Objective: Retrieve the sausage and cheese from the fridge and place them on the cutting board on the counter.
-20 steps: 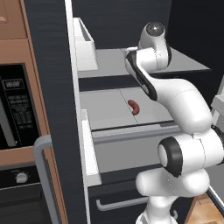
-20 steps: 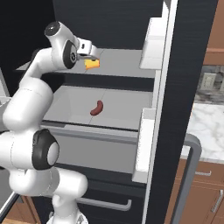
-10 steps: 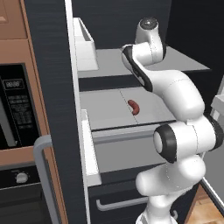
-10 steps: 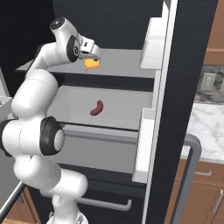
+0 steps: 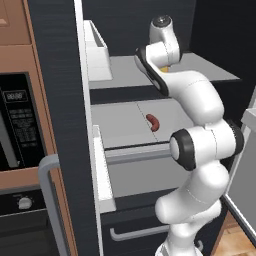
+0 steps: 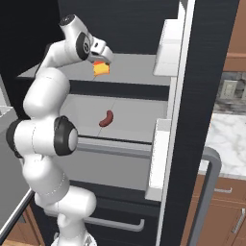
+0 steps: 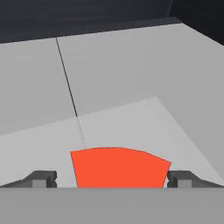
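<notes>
The black fridge (image 6: 204, 72) stands open. The cheese (image 6: 101, 69), a yellow-orange wedge, lies on its upper grey shelf (image 5: 125, 72). My gripper (image 6: 101, 63) hovers right over the cheese, open. In the hand view the cheese (image 7: 119, 168) sits between the two fingertips (image 7: 43, 178), with a gap on each side. One shelf lower lies the sausage (image 5: 152, 122) (image 6: 106, 118), dark red-brown and curved. In the left base view my own arm hides the gripper and nearly all of the cheese. The cutting board is out of view.
White door bins (image 5: 97, 52) (image 6: 167, 50) hang on both open doors, close to the arm. A brown-framed wall oven (image 5: 20, 125) stands left of the fridge. A marble worktop (image 6: 226, 139) lies to its right. Dark drawers (image 6: 113, 216) run below the shelves.
The arm's upper links have swung round and the hand has moved further in over the cheese. Cheese and sausage have not moved. The jaws stay open.
</notes>
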